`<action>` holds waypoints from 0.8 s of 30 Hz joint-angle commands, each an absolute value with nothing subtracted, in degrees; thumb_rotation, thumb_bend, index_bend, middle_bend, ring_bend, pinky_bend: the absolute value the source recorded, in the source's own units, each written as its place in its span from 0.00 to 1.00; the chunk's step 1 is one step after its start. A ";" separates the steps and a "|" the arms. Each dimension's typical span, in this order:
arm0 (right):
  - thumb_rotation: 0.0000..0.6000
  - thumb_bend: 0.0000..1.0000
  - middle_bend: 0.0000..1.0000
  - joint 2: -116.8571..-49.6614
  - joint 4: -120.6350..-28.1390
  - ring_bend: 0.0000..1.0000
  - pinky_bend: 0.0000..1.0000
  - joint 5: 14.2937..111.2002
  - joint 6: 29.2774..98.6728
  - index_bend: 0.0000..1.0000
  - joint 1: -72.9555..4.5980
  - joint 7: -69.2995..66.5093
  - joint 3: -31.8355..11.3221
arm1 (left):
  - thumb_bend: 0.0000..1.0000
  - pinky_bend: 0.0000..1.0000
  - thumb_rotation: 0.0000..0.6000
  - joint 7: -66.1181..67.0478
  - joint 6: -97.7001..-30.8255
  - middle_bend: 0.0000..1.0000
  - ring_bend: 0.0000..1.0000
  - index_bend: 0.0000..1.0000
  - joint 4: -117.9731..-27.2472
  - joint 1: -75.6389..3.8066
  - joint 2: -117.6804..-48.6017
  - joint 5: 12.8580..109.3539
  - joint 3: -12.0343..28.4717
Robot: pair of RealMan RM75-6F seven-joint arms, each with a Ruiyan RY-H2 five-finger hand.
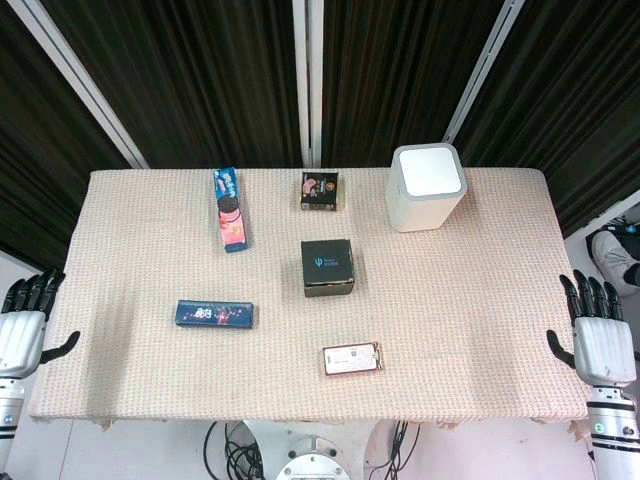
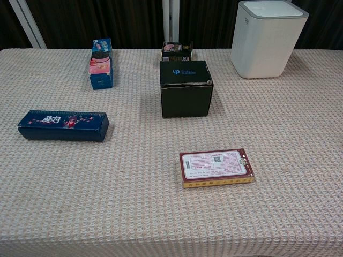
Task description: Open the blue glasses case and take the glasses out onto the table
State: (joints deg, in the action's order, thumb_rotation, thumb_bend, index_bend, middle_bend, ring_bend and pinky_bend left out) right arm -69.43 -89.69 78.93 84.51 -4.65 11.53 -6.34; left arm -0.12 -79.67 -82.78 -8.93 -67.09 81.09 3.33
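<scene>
Both hands wait off the table in the head view: our left hand [image 1: 22, 325] and right hand [image 1: 600, 335] hang at the 2 side edges, fingers spread, holding nothing. We take the long blue glasses case [image 1: 214, 314] lying shut at front left as our target, nearer the left hand, so nothing has started; next we reach in, pin the case and lift its lid. Down in the chest view, no hands show. Around it on the woven beige cloth [image 2: 289, 139] sit a black box [image 2: 185, 88], a red card pack [image 2: 216, 167] and a white bin [image 2: 269, 37], with dark curtains behind.
</scene>
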 commanded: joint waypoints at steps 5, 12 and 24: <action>1.00 0.27 0.00 -69.81 -87.80 0.00 0.00 77.66 83.83 0.00 -4.09 9.81 -6.27 | 0.24 0.00 1.00 -0.10 -79.52 0.00 0.00 0.00 -83.10 -8.92 -67.06 81.23 3.23; 1.00 0.27 0.00 -70.03 -87.81 0.00 0.00 78.33 83.25 0.00 -4.84 10.17 -6.39 | 0.24 0.00 1.00 -0.25 -76.85 0.00 0.00 0.00 -85.36 -10.28 -66.14 82.97 2.15; 1.00 0.27 0.00 -70.04 -88.31 0.00 0.00 78.23 81.83 0.00 -5.49 11.47 -6.00 | 0.24 0.00 1.00 -2.27 -65.24 0.00 0.00 0.00 -87.18 -18.88 -69.58 85.12 2.57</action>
State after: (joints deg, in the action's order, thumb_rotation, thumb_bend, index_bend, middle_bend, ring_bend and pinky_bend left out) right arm -70.07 -88.33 78.25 81.88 -5.45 11.47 -6.01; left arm -1.55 -66.84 -87.61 -17.16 -67.97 84.70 1.99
